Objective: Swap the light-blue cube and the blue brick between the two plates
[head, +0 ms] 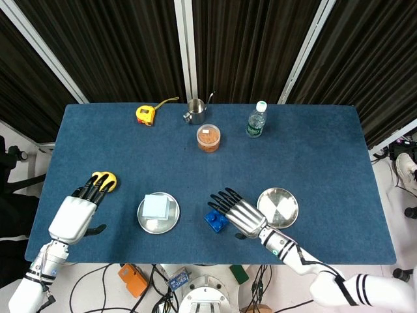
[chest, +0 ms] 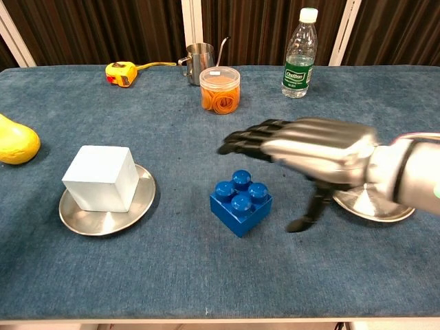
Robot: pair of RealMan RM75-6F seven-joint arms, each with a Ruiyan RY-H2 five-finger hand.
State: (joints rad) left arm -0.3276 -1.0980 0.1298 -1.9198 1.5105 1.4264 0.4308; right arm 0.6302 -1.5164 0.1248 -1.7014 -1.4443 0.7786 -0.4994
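Note:
The light-blue cube sits on the left steel plate. On the cloth between the plates lies the blue brick. My right hand hovers over the brick's right side, fingers spread and pointing left, holding nothing. The right steel plate carries nothing and is partly hidden behind that hand in the chest view. At the table's left edge my left hand is open and empty, its fingertips over the yellow duck; the chest view does not show this hand.
A yellow duck toy lies at the left. Along the far side stand a yellow tape measure, a steel pitcher, an orange-filled jar and a water bottle.

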